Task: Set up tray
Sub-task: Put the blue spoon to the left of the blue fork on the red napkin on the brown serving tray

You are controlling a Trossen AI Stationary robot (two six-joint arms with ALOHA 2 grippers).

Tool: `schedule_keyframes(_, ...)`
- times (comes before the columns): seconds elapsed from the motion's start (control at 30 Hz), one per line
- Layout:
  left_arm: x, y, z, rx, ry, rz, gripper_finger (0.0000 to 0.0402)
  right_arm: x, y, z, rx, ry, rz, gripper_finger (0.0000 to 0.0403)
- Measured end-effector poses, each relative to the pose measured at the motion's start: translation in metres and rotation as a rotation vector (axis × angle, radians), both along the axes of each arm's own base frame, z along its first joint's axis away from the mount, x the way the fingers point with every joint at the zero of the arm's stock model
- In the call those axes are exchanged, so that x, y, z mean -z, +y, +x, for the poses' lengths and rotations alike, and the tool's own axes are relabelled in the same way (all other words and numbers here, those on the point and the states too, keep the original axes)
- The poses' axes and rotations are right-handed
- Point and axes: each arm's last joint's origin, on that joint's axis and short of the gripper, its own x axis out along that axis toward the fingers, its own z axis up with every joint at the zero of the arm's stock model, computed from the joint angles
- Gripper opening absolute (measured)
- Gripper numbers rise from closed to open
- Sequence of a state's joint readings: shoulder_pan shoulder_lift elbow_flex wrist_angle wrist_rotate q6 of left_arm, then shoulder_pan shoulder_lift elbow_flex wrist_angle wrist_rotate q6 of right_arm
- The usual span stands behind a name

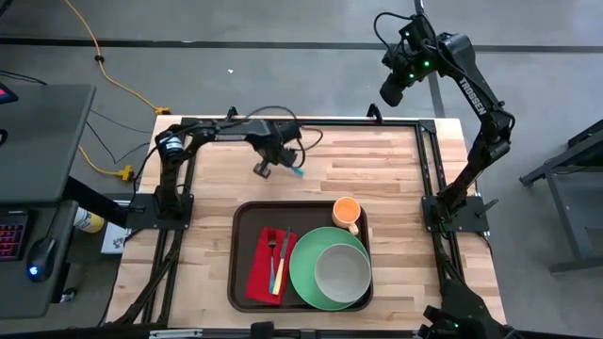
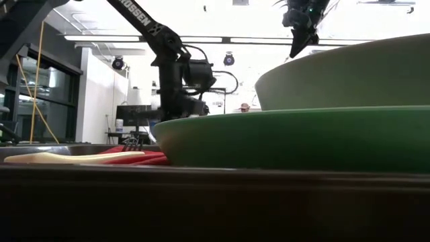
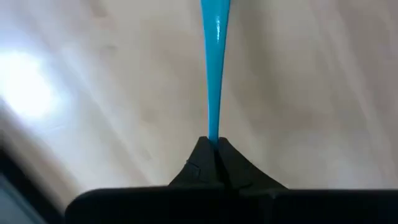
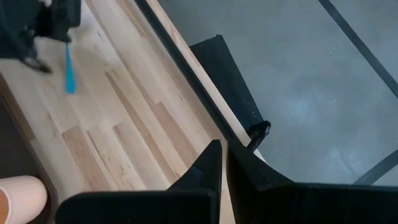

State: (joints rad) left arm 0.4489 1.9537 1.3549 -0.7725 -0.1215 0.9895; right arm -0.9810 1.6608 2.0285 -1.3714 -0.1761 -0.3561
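Observation:
The dark brown tray (image 1: 243, 218) lies at the table's near middle. On it are a red napkin (image 1: 260, 273) with a fork (image 1: 271, 243) and a light utensil (image 1: 279, 271), a green plate (image 1: 303, 264) with a bowl (image 1: 342, 270), and an orange cup (image 1: 347, 211). Beyond the tray's far edge my left gripper (image 1: 267, 169) is shut on a thin blue utensil (image 1: 294, 171). My right gripper (image 1: 394, 89) is shut on nothing, raised past the table's far right corner. My left gripper pinches the blue utensil's narrow end (image 3: 214, 134) between its two shut fingertips (image 3: 202, 155), coming steeply from above. The utensil runs straight out from the fingertips and widens away from them. Whether its far end (image 3: 215, 12) rests on the table, I cannot tell.
Bare wood (image 1: 377, 160) lies between the tray and the table's far edge. Black frame rails (image 1: 429, 160) run along the table's sides. A desk with a keyboard and mouse (image 1: 38, 259) stands off the left edge, and cables (image 1: 104, 66) lie on the floor.

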Motion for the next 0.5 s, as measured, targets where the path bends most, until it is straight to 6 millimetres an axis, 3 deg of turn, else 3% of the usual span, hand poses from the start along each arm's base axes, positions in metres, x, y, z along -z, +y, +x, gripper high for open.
schedule_keyframes(0.23, -0.043, 0.012, -0.003, 0.149, 0.014, -0.154, 0.0012, 0.0, 0.001, 0.0, -0.008, 0.009, 0.003, 0.0)
schedule_keyframes(0.37, -0.063, 0.004, -0.011, 0.379, 0.117, -0.235, 0.0012, 0.0, 0.001, 0.0, -0.013, 0.011, 0.0, 0.0)
schedule_keyframes(0.5, -0.066, -0.014, -0.009, 0.572, 0.17, -0.257, 0.0012, 0.0, 0.001, 0.0, -0.015, 0.011, -0.001, 0.0)
